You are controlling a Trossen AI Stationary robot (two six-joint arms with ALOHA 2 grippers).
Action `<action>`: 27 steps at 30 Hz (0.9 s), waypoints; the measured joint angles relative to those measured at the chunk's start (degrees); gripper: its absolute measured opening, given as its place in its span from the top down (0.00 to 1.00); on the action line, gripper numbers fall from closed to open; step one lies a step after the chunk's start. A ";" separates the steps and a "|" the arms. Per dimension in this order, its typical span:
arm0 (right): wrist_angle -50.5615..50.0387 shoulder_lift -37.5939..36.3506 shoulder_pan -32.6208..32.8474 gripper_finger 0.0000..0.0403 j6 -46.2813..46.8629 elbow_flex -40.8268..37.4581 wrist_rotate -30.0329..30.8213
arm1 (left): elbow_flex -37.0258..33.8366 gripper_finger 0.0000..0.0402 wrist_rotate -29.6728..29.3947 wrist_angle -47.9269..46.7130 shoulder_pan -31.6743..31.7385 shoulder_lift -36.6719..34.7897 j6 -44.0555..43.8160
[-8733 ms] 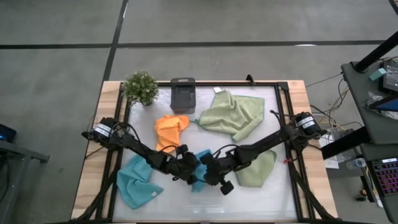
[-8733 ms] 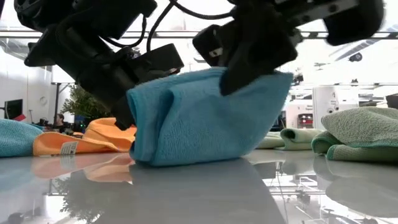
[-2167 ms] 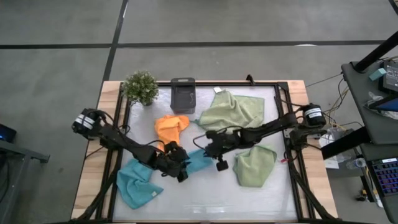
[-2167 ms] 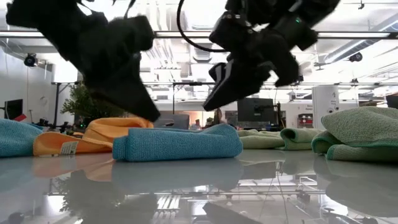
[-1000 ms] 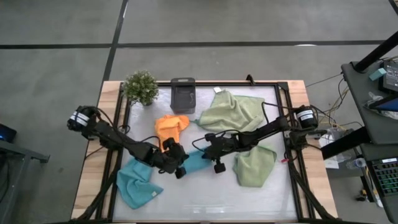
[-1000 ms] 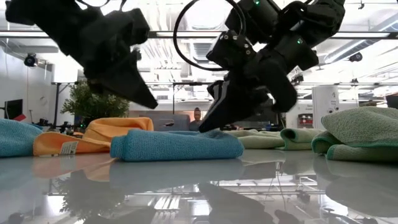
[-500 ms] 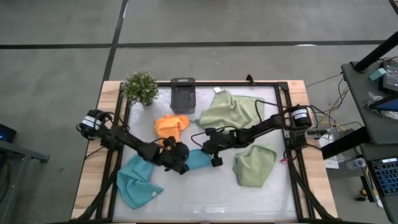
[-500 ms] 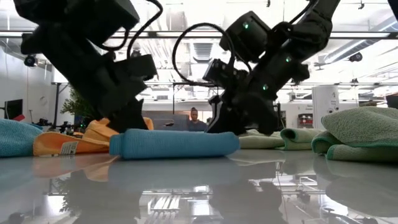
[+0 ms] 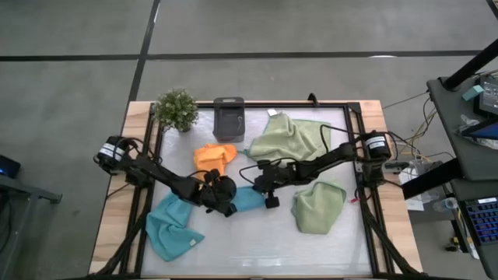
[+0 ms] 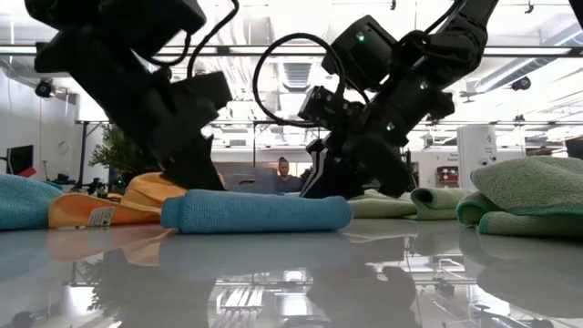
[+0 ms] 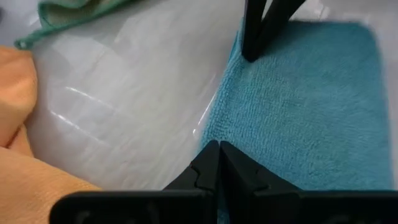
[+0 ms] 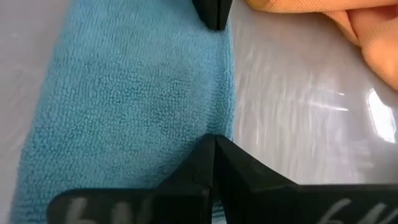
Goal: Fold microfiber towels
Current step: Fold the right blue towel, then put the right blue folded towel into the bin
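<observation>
My left gripper [image 11: 216, 149] is clenched, empty, tips resting at the edge of the folded light blue towel [image 9: 249, 199] mid-table; my right gripper [image 12: 214, 144] is likewise pinched together at the same edge. From above I only see both arms meeting there. The low view shows that towel [image 10: 257, 211] lying as a flat roll, the orange towel [image 10: 109, 208] behind it

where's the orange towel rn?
High view: the orange towel lies left of table centre, just below the dark grey box, with the folded blue towel nearest on its lower right.
</observation>
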 joint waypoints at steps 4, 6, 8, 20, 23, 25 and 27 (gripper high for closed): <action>-2.69 -1.53 0.00 0.98 0.34 0.40 -0.03 | 0.07 1.00 0.39 -0.20 -0.02 -1.65 1.47; -4.58 -2.36 0.00 0.98 0.52 0.66 -0.03 | 0.11 1.00 0.46 0.03 -0.02 -2.67 1.68; -6.51 -3.47 0.00 0.98 0.59 0.63 -0.03 | 0.21 1.00 0.61 -0.10 -0.04 -3.65 1.66; -13.62 -14.29 1.52 0.98 2.29 -3.47 0.01 | 11.97 1.00 1.76 -5.39 -1.29 -3.71 5.89; -12.81 -18.21 2.13 0.98 3.75 -6.63 0.01 | 15.20 1.00 1.75 -8.11 -1.75 -3.25 5.60; -11.38 -20.99 2.55 0.98 4.49 -8.88 -0.01 | 17.30 1.00 1.80 -12.46 -2.21 -2.93 5.57; -9.85 -23.54 2.95 0.98 5.19 -11.18 0.06 | 19.89 1.00 1.77 -14.41 -2.40 -1.53 5.42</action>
